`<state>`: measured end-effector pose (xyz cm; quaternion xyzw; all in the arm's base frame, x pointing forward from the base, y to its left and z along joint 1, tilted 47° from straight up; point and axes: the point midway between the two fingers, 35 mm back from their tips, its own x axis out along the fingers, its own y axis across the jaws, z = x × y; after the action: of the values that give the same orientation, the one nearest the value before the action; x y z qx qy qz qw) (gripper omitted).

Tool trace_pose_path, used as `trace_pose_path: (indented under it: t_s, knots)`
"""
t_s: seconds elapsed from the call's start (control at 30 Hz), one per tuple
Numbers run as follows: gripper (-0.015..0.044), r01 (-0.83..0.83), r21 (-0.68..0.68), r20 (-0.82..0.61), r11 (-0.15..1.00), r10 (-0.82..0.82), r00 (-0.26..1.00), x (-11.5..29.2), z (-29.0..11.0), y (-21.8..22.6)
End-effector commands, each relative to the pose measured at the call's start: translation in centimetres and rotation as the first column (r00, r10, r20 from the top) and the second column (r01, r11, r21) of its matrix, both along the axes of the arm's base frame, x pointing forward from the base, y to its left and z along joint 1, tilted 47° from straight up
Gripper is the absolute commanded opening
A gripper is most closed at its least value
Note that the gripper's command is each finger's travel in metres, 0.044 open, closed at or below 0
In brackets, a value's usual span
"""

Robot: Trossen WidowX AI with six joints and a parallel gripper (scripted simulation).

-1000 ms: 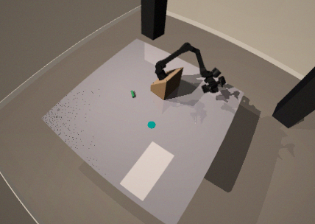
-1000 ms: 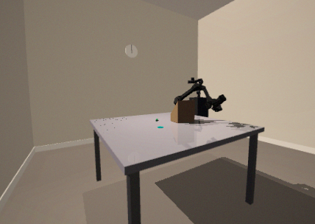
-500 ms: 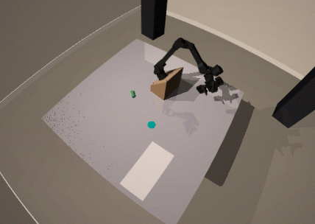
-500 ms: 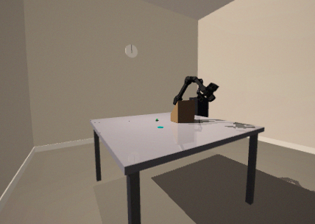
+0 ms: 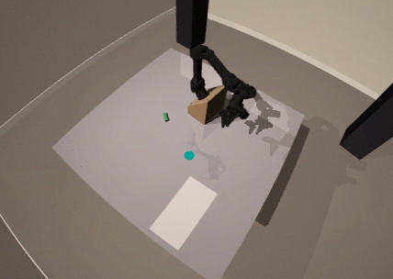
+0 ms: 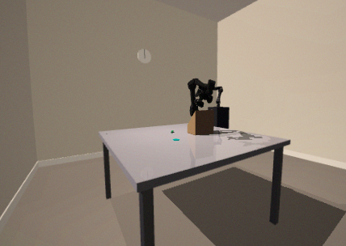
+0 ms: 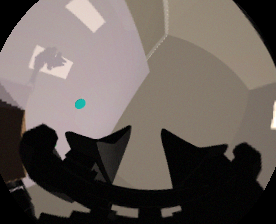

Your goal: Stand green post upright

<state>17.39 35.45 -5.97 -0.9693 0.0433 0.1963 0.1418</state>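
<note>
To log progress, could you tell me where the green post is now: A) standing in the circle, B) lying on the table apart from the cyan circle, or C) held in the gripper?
B: the green post lies up-left of the cyan circle, far from the gripper.
</note>
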Motion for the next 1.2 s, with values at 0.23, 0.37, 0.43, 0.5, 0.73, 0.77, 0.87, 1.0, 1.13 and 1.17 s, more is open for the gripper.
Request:
trace_pose_path:
  t_s: [0.23,0.37,0.43,0.5,0.73,0.77,0.87,1.0,1.13,1.17]
  knots:
    - [0.0233,0.446,0.09,-0.113,0.891,-0.436,0.893,10.0,5.9,-11.2]
    - [0.0233,0.595,0.119,-0.153,0.795,-0.577,0.802,12.1,8.0,-16.2]
    - [0.0233,0.664,0.132,-0.173,0.736,-0.642,0.747,12.7,8.9,-18.9]
    - [0.0233,0.727,0.145,-0.193,0.671,-0.702,0.686,13.1,9.9,-21.5]
    - [0.0233,0.9,0.183,-0.261,0.395,-0.864,0.432,12.3,12.9,-30.6]
    - [0.0233,0.918,0.188,-0.27,0.35,-0.88,0.391,12.0,13.3,-31.9]
    - [0.0233,0.957,0.2,-0.298,0.212,-0.917,0.266,10.5,14.5,-35.4]
    - [0.0233,0.977,0.214,-0.334,0.019,-0.938,0.091,7.8,15.9,-39.6]
    - [0.0233,0.97,0.221,-0.355,-0.103,-0.935,-0.018,5.8,16.6,-41.8]
    - [0.0233,0.97,0.221,-0.355,-0.103,-0.935,-0.018,5.8,16.6,-41.8]
